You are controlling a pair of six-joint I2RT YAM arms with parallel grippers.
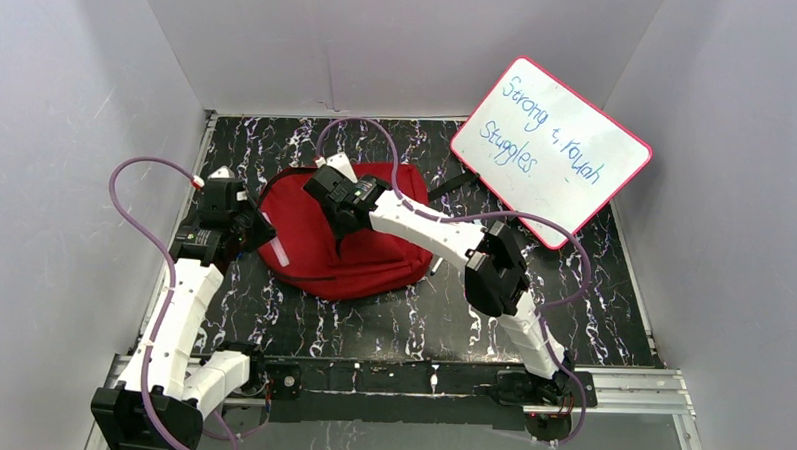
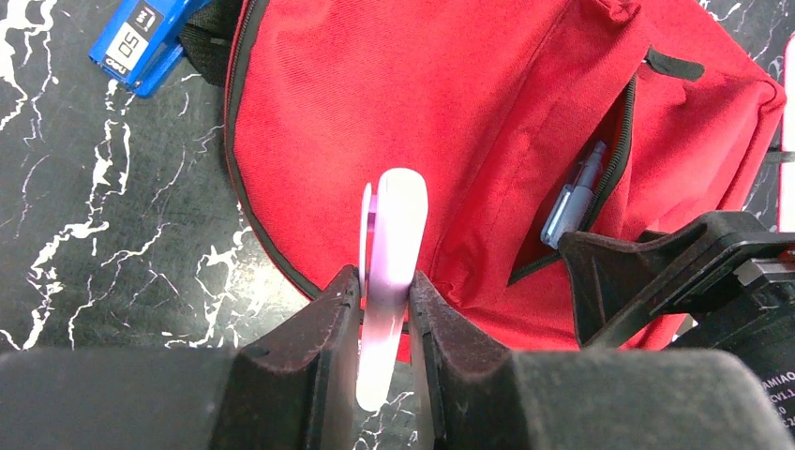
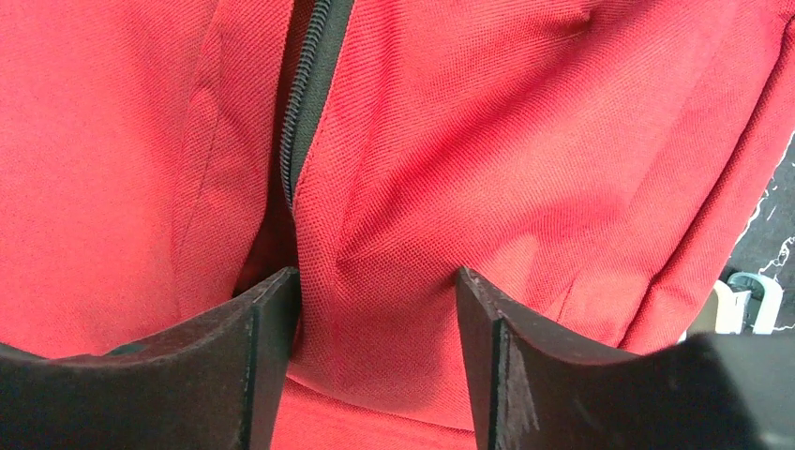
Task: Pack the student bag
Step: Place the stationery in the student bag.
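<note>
- On the black, white-veined marble-pattern table [image 1: 371,324], the student bag [image 1: 373,259], a soft red fabric backpack with dark zippers, lies flat at the centre, between the two arms.
- Left gripper [image 2: 384,281]: positioned just off the bag's left edge, above the table. Its jaws are clamped on a flat, rounded white-and-pink plastic item [image 2: 394,225], which stands upright between the pads and projects toward the bag.
- Right gripper [image 3: 375,281]: positioned directly over the middle of the bag, pointing down into the fabric. Its jaws stand well apart and straddle a raised fold of red cloth.
- Left finger of the right gripper: sits at the edge of the dark zipper [image 3: 305,103], at the slit of the pocket. Whether the pads are actually pressing the fold cannot be told.
- Bag pocket, as seen from the left wrist view: partly unzipped, with a grey pen [image 2: 572,197] lying in the opening, clip end outward.
- Blue stapler-like item with a label reading "50" [image 2: 141,42]: lies on the table just beside the bag's black strap.
- Pink-framed whiteboard with blue handwriting [image 1: 552,150]: stands tilted at the rear right, near the bag.
</note>
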